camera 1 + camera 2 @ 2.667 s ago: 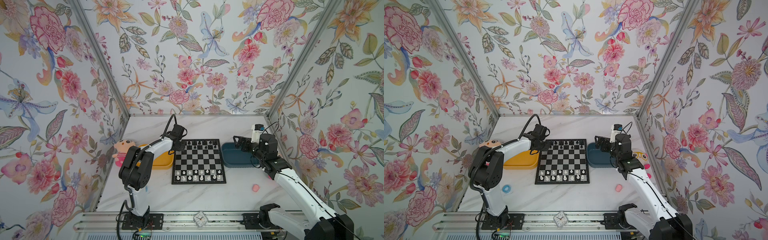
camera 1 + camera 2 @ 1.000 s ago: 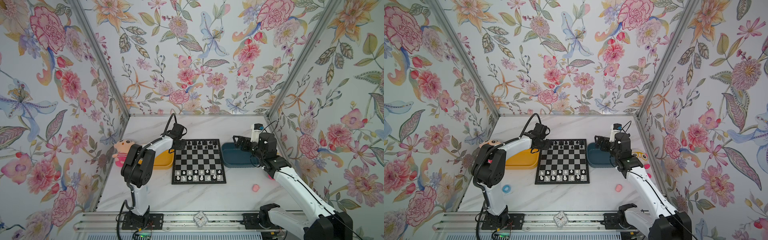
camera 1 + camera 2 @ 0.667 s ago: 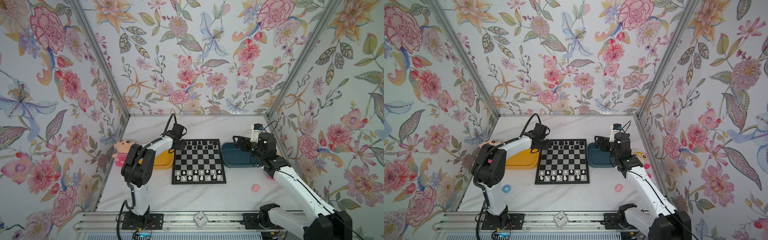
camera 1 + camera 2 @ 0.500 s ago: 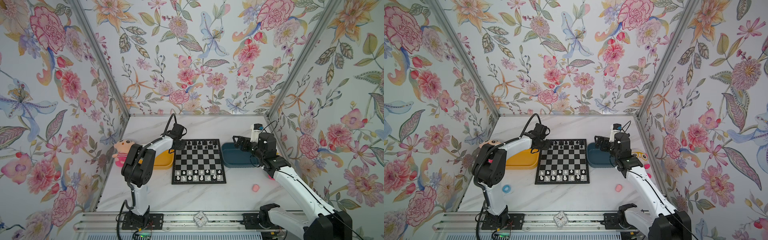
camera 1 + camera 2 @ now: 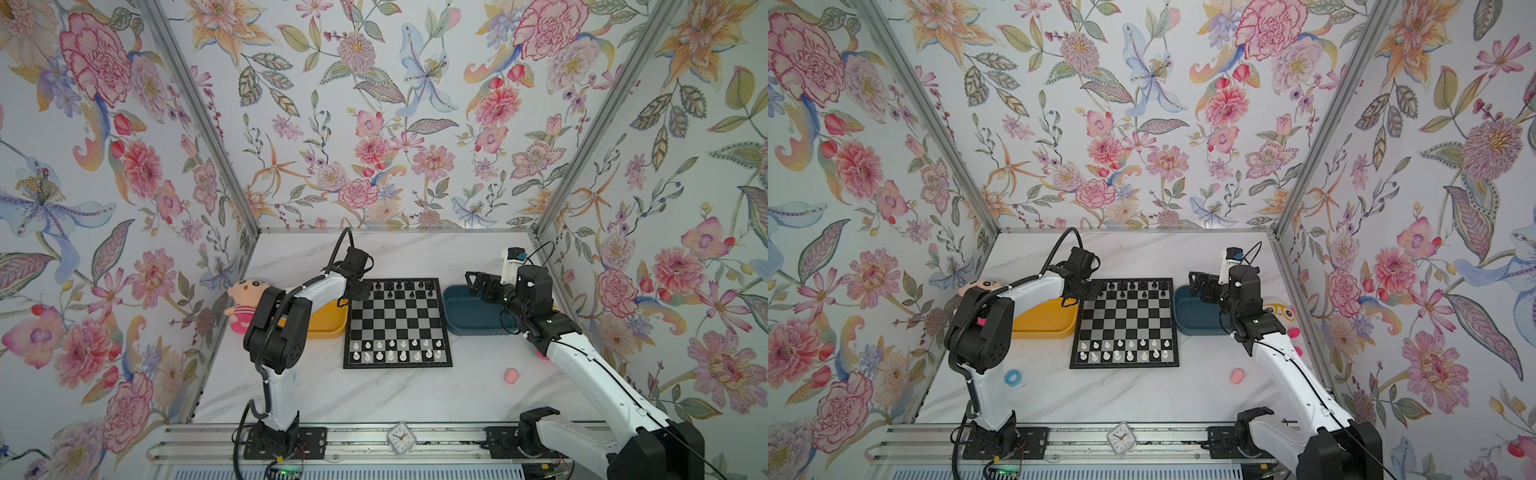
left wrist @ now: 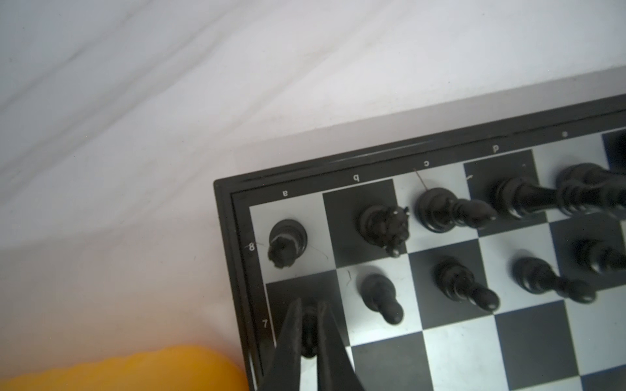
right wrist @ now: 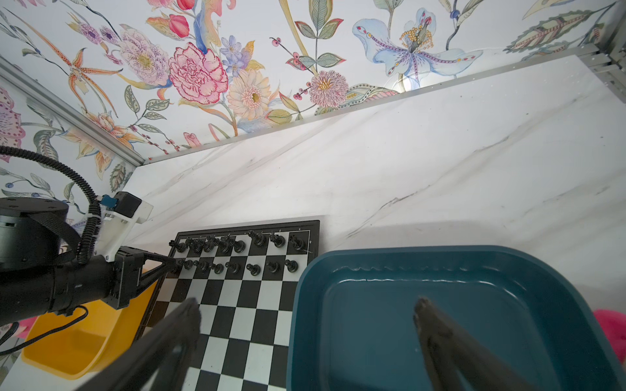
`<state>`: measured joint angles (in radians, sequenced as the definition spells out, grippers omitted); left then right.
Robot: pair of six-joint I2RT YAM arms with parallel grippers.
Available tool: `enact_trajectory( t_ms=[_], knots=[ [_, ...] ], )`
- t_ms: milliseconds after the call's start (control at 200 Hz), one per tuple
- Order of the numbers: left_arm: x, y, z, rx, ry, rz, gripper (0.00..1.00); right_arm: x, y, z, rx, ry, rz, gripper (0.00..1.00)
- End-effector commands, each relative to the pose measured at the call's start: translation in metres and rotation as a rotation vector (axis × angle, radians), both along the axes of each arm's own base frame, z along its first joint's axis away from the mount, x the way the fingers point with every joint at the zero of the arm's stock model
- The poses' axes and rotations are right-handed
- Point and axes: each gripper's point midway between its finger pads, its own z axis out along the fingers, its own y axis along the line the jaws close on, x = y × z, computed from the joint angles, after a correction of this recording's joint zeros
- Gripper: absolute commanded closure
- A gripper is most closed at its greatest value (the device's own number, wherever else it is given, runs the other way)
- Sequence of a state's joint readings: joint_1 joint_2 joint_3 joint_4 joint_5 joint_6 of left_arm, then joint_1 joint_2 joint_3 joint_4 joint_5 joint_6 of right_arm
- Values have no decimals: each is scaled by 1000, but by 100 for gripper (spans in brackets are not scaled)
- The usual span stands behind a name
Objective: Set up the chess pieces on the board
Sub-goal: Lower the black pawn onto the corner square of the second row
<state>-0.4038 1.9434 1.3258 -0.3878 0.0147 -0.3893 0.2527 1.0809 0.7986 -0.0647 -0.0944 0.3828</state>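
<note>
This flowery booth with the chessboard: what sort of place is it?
Probably a robot test booth, not a home: a left arm and a right arm bolted to a metal rail, flowered wall panels boxing in a marble table, and a chessboard as practice work.

My left arm (image 5: 320, 286), centre left of frame, and right arm (image 5: 590, 365), lower right, have white link shells between black cylindrical joint housings, each on a black base plate (image 5: 311, 442). A black corrugated cable (image 7: 86, 237) runs beside the left wrist's white camera bracket (image 7: 125, 220), which carries a blue connector (image 7: 109, 201). The right gripper (image 7: 306, 304) has black tapered fingers (image 7: 440, 338).
</note>
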Motion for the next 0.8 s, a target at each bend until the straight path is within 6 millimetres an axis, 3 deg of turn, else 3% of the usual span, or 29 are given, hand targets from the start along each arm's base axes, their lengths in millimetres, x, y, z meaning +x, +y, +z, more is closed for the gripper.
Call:
enact_trajectory(
  t_ms=[0, 796],
  knots=[
    [4, 8, -4, 26, 3, 9, 96, 3, -2, 8, 11, -6, -12, 1],
    [0, 8, -4, 22, 14, 4, 83, 4, 1, 6, 18, 1, -1, 1]
  ],
)
